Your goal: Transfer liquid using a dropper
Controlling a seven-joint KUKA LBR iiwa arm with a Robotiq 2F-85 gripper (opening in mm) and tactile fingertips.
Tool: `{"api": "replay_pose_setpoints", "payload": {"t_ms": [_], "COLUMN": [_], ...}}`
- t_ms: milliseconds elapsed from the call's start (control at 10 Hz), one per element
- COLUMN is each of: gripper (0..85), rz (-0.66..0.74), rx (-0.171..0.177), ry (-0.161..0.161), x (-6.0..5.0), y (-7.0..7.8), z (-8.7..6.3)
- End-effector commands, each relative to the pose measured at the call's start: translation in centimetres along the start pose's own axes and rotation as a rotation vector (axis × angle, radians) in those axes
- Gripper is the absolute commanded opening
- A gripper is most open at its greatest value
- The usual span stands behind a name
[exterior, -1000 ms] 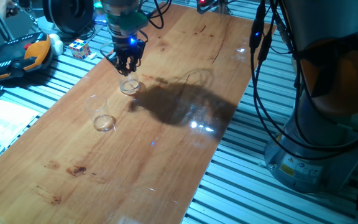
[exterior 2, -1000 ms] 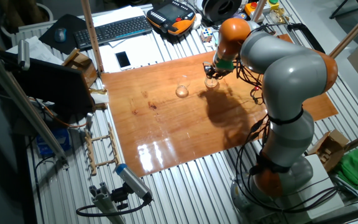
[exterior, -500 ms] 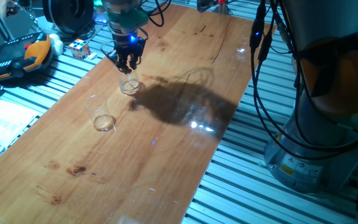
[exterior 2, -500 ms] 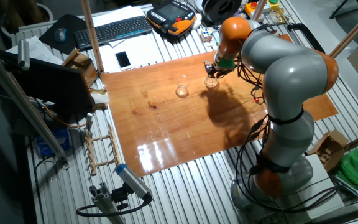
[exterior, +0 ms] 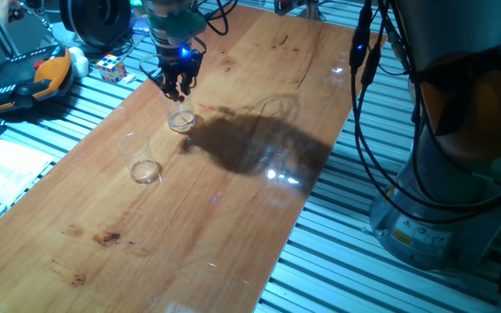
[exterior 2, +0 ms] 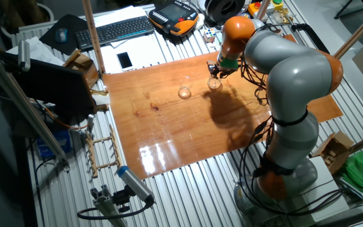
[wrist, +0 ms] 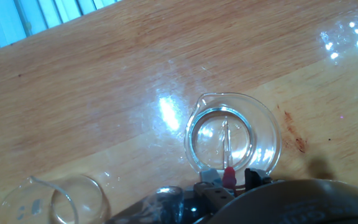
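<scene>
We hang our gripper (exterior: 179, 89) right above the far cup (exterior: 181, 119), and in the hand view the fingers are part open around the red bulb end of the dropper (wrist: 227, 149), whose thin clear stem points down into that cup (wrist: 232, 132) toward the shallow liquid (wrist: 211, 138) glinting at its bottom. The second cup (exterior: 142, 162) stands well apart on the table (exterior: 233, 200), down at about seven o'clock from the first in this fixed view, and at the lower left corner in the hand view (wrist: 51, 200). From the other side we see the gripper (exterior 2: 214, 72) poised over the same cup (exterior 2: 213, 82). The dropper looks feather-light and flimsy, we judge: the stem would bend or slip if grabbed, so the soft bulb is the place to hold, gently, since a hard pinch would probably squirt the liquid out. The cups look light and tippy too; best keep the stem off their walls.
</scene>
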State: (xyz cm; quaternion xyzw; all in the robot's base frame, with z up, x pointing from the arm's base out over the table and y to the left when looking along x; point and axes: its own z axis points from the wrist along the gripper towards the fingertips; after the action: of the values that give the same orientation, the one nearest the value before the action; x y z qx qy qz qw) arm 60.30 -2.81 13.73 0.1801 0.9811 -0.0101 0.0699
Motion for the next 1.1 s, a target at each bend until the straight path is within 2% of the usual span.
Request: {"api": "replay_pose_setpoints", "payload": {"t_ms": [0,200,400,700,1000], "gripper": [31.0,31.0,31.0,36.0,38.7], "rz": [0.0,0.0,0.001,0.018,0.052], "rx": [-0.001,-0.001,-0.002,0.019,0.024], "ry": [0.0,0.005,0.024,0.044,0.05], "x": [0.0,0.0,0.0,0.0,0.9], "y": [0.0,0.1,0.3,0.3,1.1], "z": [0.0,-0.1,-0.2,-0.2,-2.5]}}
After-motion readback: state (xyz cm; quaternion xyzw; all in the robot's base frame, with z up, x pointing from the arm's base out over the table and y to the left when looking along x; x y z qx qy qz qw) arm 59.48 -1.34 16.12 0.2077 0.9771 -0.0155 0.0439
